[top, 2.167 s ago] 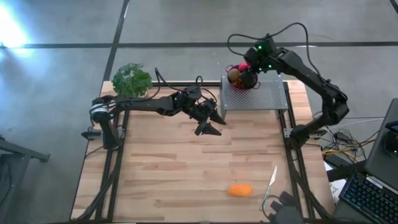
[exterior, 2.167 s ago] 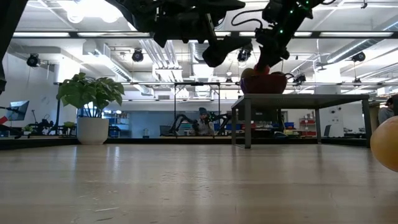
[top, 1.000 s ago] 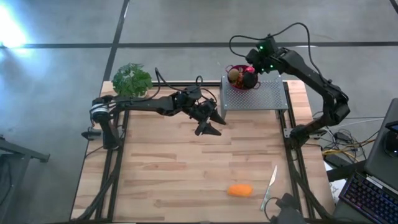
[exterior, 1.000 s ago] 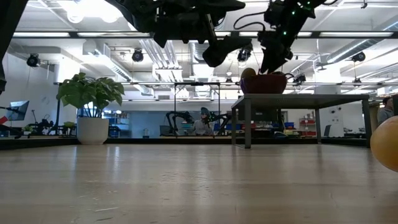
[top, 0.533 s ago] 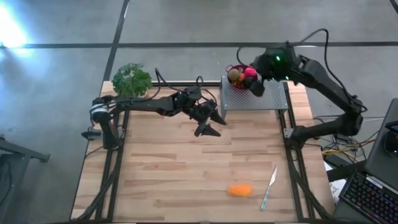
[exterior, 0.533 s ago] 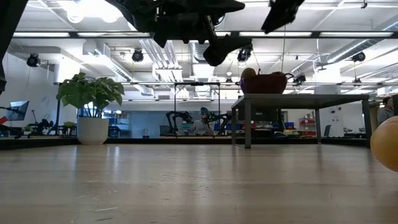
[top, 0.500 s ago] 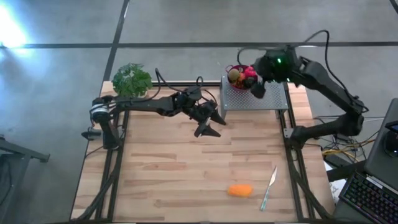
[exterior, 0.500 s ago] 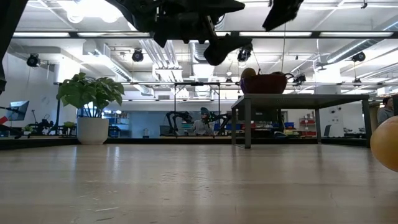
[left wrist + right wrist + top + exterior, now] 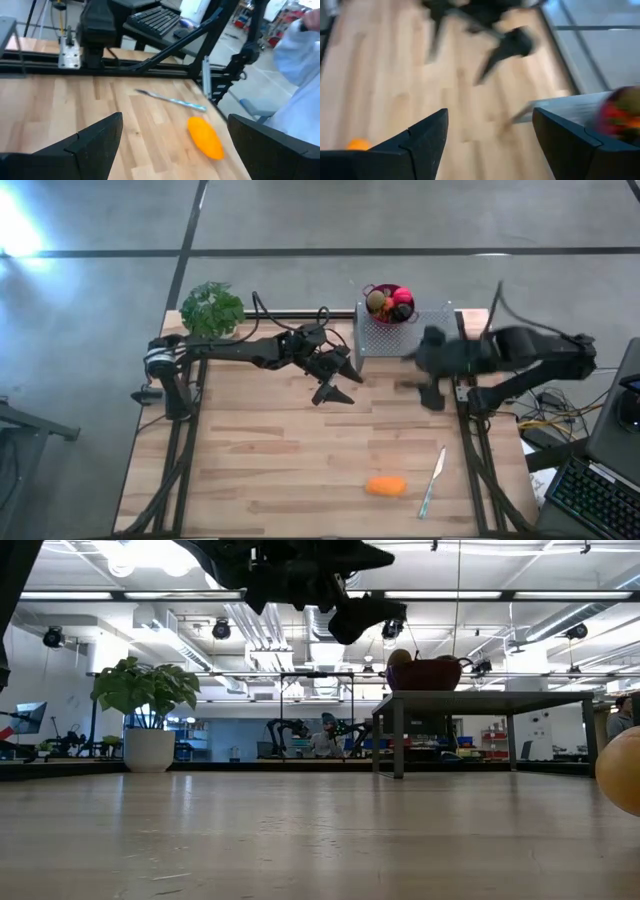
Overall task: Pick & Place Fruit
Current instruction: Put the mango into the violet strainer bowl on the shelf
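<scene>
a small red bowl [image 9: 389, 302] sits at the back edge of a raised perforated metal stand [image 9: 408, 332] and already holds several toy fruits, a brownish round one and a pink-red one among them, so most of the sorting looks done. what seems left is the oblong orange toy fruit [image 9: 386, 485], lying on the bare wooden table [image 9: 250, 450] near the front edge, just beside a slim pale knife [image 9: 432, 479]. the right gripper [image 9: 432, 389] is blurred in motion over the table's right side, by the stand's front corner, with its dark fingers [image 9: 425, 140] spread apart and nothing between them. the left gripper [image 9: 335, 385] hovers above mid-table, also spread wide and empty, facing the orange piece. a green leafy plant [image 9: 211, 308] stands at the back left corner. no brand, label or writing can be read anywhere.
</scene>
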Action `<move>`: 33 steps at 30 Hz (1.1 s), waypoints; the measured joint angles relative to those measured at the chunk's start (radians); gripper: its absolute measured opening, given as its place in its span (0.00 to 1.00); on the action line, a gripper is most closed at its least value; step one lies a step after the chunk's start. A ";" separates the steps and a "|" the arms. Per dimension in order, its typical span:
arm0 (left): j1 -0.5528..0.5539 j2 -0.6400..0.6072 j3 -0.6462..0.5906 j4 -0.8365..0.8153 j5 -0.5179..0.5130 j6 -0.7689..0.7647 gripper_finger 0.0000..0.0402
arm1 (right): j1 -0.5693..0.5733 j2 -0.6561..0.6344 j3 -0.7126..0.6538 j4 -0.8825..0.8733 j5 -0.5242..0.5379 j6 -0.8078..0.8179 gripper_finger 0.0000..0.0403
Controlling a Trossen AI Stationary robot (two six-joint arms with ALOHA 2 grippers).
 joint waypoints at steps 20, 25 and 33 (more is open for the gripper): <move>0.047 -0.002 0.000 -0.171 -0.033 -0.023 0.91 | 0.635 0.240 -0.202 0.102 0.271 0.640 0.77; 0.048 -0.003 0.000 -0.210 -0.042 -0.037 0.91 | 0.652 0.337 -0.184 0.106 0.243 0.686 0.77; 0.048 -0.004 0.000 -0.233 -0.042 -0.037 0.91 | 0.659 0.457 -0.184 0.136 0.137 0.793 0.71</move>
